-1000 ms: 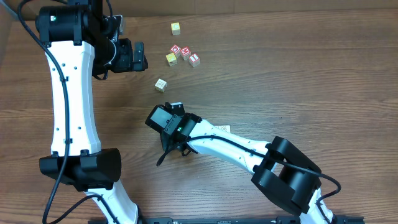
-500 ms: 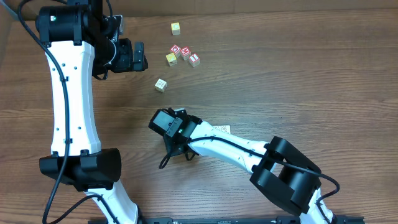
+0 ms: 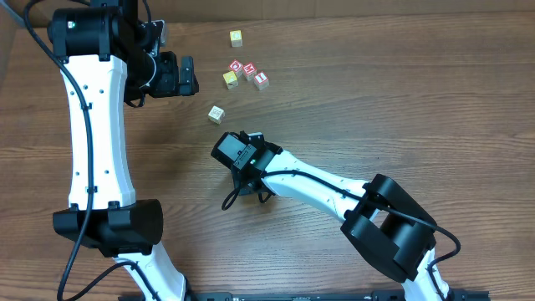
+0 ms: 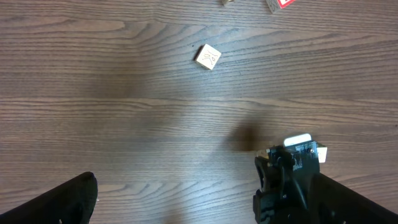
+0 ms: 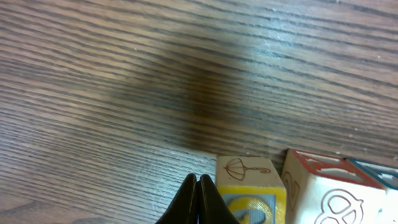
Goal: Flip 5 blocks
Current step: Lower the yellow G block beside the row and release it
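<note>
The wooden table (image 3: 435, 100) carries everything. The left arm (image 3: 92, 134) rises along the table's left side, and its left gripper (image 3: 189, 75) hangs with jaws spread wide and nothing between them, near the far left corner. The right arm (image 3: 334, 196) reaches from the near right corner toward the table's middle. The right gripper (image 5: 199, 186) has its two black fingertips pressed flat together, gripping nothing. Just past those tips in the right wrist view stands a yellow block (image 5: 245, 169), with a brown umbrella drawn on its top face and a blue and yellow picture on its near face. Touching its right side is a cream block (image 5: 323, 196), its top face framed in red and a red-outlined figure on its side. At the frame edge is a sliver of a blue-and-green-trimmed block (image 5: 378, 174). From overhead the arm hides these three. A pale block (image 3: 216, 114) with faint line engraving sits alone, left of centre and turned askew. Near the far edge are three red-faced cubes (image 3: 249, 72), one yellow cube (image 3: 230, 79) against them and another (image 3: 236, 38) farther back.
</note>
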`<state>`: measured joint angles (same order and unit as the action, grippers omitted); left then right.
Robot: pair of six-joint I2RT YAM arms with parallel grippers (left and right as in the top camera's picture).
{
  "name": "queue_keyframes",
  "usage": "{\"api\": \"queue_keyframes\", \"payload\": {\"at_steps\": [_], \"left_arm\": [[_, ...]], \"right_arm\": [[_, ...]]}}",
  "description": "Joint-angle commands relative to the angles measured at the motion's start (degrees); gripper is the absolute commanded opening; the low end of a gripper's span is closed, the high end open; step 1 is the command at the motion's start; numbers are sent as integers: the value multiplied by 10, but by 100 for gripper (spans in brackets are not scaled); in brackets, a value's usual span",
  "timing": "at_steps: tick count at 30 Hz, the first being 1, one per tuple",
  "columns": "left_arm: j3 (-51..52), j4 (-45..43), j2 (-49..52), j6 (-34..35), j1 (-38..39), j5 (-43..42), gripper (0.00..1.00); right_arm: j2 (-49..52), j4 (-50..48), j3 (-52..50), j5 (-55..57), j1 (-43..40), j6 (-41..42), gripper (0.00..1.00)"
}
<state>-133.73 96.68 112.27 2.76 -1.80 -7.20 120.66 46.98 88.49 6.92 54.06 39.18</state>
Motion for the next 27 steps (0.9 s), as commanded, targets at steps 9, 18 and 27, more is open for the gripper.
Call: {"api": "queue_keyframes", "payload": {"at_steps": [9,18,27], "left_arm": [[2,1,5,-7,3,3,100],[2,1,5,-7,3,3,100],[2,1,5,-7,3,3,100]], "right_arm": [[-5,-10,-3,25,2,0,4],[-5,-10,-3,31,2,0,5],[-5,-10,-3,57,2,0,5]]}}
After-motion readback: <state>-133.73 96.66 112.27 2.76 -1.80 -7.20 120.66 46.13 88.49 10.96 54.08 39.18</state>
